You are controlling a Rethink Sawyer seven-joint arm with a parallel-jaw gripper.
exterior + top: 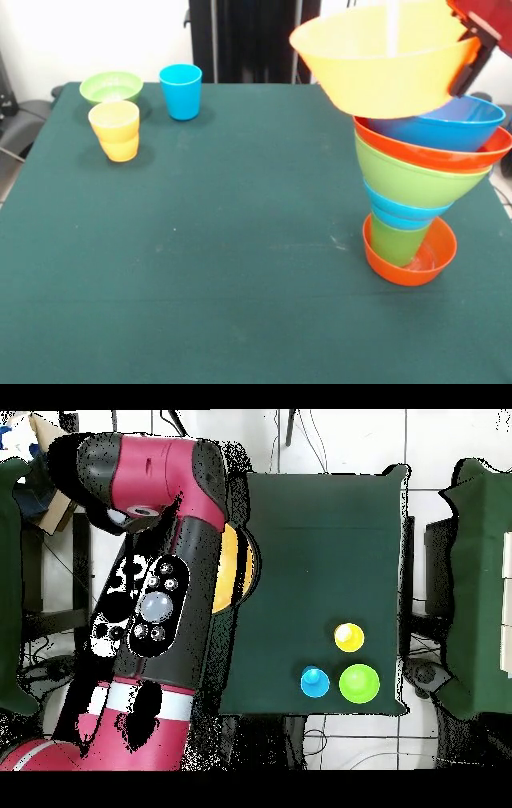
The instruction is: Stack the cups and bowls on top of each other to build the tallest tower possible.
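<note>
Lowest in the tower [416, 192], a red-orange glossy plastic bowl [408, 258] held five stacked pieces; above them the gripper [472, 56] clamped one large yellow plastic bowl's [384, 64] rim. Away from the tower stood three loose pieces: a yellow-orange cup [116, 130], a blue cup [181, 91], a small green bowl [111, 86].

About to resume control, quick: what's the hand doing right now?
Hand: closed on the rim of the big yellow bowl, held tilted above the tower.

Leaning tower [416, 176] widens upward from red-orange bowl [410, 258]; yellow bowl [382, 60] topmost.
</note>
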